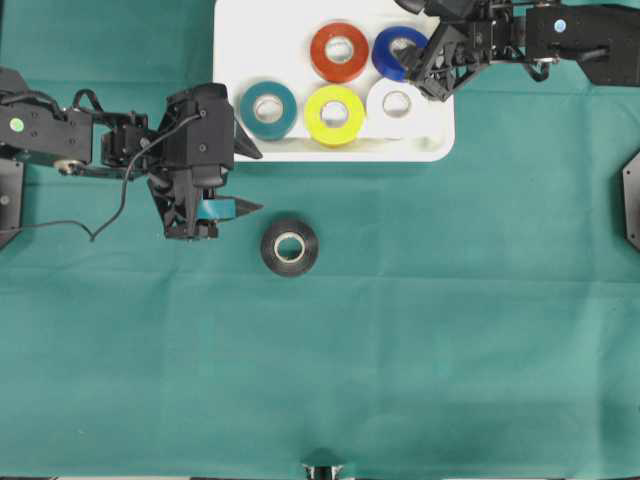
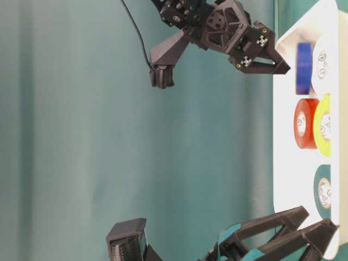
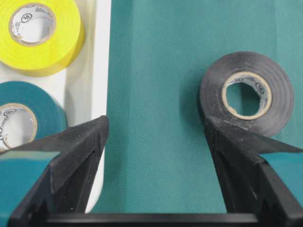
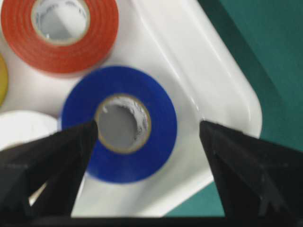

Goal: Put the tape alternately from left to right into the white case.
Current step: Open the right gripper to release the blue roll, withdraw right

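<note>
Looking at your white case (image 1: pixel 240 30) first: shallow white plastic tray, rounded corners, raised rim, sitting at the top edge of the bench (image 1: pixel 450 330) in the overhead view. It holds 5 rolls of tape. Back row: red-orange roll (image 1: pixel 339 51) and blue roll (image 1: pixel 393 50). Front row: teal roll (image 1: pixel 268 109), yellow roll (image 1: pixel 334 114), white roll (image 1: pixel 397 103). All but the tilted blue roll are lying flat, pale cardboard cores up, packed close to each other.

The 6th, the black roll (image 1: pixel 290 247), is outside the case, flat on the bench just below the case's front rim and to the right of your left pincer (image 1: pixel 248 180).

Your left pincer is spread wide and holds nothing. In its wrist view, 1 finger sits over the case rim by the teal roll, and the other overlaps the black roll's near edge.

Your right pincer (image 1: pixel 437 62) is over the case's right end, jaws wide, nothing clamped. In its wrist view the blue roll lies between the 2 fingers, near the case's rounded corner. The blue roll looks slightly blurred there.

Rolls are glossy vinyl with printed cores. The fingers are black angular plastic, and the left ones carry teal tape strips. The bench is covered with a fine-weave teal-green cloth.
</note>
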Available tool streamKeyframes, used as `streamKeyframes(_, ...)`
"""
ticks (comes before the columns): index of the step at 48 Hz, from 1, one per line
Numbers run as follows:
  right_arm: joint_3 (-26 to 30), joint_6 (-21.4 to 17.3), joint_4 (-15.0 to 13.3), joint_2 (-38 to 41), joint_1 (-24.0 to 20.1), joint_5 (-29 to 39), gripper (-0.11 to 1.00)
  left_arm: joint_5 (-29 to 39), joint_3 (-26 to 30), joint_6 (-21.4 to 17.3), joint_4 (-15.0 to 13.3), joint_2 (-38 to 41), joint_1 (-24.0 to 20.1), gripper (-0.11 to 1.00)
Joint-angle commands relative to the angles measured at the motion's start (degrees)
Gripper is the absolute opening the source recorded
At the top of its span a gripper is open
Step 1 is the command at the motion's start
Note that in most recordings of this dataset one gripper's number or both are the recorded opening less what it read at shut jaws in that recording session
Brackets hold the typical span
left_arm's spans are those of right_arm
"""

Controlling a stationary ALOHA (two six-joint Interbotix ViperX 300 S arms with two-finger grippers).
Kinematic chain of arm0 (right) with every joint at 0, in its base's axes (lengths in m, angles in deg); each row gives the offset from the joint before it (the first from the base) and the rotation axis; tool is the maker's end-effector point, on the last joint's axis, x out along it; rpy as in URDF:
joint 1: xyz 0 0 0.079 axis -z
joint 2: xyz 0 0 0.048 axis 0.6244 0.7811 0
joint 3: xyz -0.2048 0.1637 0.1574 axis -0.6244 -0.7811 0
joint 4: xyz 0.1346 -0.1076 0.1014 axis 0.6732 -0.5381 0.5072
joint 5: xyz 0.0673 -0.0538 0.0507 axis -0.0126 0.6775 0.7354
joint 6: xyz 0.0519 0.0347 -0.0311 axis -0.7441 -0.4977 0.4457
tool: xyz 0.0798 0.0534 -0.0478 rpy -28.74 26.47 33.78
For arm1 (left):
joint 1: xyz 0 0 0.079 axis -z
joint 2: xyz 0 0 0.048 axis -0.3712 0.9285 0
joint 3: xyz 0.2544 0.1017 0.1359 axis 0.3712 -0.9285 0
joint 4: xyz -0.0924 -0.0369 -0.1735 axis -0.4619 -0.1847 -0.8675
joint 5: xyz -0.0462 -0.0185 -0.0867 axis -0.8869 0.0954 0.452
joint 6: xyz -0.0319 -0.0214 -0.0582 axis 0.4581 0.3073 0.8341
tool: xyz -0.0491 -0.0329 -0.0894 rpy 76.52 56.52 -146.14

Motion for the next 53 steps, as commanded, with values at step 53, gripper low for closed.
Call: streamKeyframes(53,-9.58,-0.35,-0.26,-13.27,-16.96,-9.4,0.67,-0.44,1.32,-0.09,-0.09,-0.97,0.26,0.8)
